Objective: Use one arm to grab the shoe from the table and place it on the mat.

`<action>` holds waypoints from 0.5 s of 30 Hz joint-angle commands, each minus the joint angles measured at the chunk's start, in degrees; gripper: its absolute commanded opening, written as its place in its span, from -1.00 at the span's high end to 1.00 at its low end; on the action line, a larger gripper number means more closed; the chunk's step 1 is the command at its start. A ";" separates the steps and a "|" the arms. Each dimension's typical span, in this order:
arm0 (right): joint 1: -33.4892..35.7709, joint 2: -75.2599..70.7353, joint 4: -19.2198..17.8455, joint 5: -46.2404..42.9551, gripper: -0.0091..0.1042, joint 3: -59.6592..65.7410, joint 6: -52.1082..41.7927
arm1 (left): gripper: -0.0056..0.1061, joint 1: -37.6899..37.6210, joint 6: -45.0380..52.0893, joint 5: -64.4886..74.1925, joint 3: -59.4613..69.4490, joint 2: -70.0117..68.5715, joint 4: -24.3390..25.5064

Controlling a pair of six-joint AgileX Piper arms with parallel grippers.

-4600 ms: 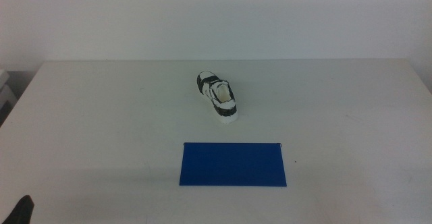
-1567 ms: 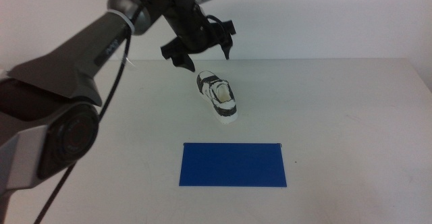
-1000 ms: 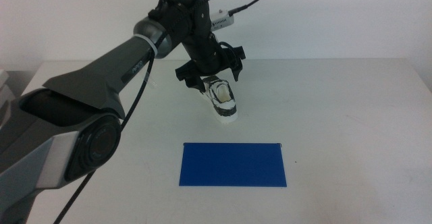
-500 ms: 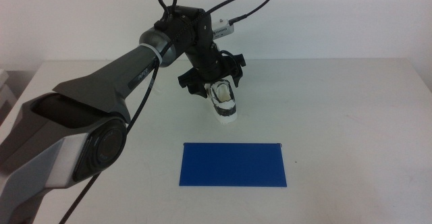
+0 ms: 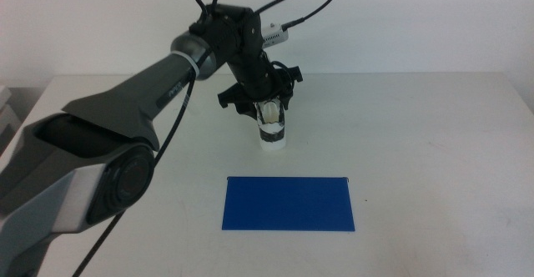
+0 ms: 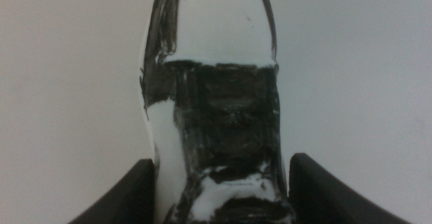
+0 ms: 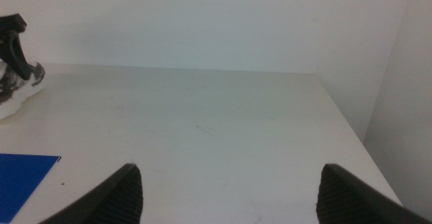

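Note:
The white and black shoe (image 5: 272,132) stands on the white table (image 5: 417,143) behind the blue mat (image 5: 288,203), its heel towards the mat. My left arm reaches in from the left. Its gripper (image 5: 269,110) is down over the shoe's front half with one jaw on each side. In the left wrist view the shoe (image 6: 216,82) fills the gap and both jaws press its sides, so the left gripper (image 6: 223,183) is shut on it. My right gripper (image 7: 229,190) is open and empty off to the right, outside the middle view.
The right wrist view shows the shoe (image 7: 17,96) and a corner of the mat (image 7: 20,177) far off across bare tabletop. The table's right edge (image 7: 344,123) runs beside a white wall.
The left gripper came down over the shoe and closed on it. The shoe has turned from a slant to point straight away from the mat.

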 commanded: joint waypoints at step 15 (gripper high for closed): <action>0.18 -1.16 -0.49 -4.56 -0.33 -0.54 -0.72 | 0.64 -5.76 -1.40 15.02 -1.28 -16.51 16.82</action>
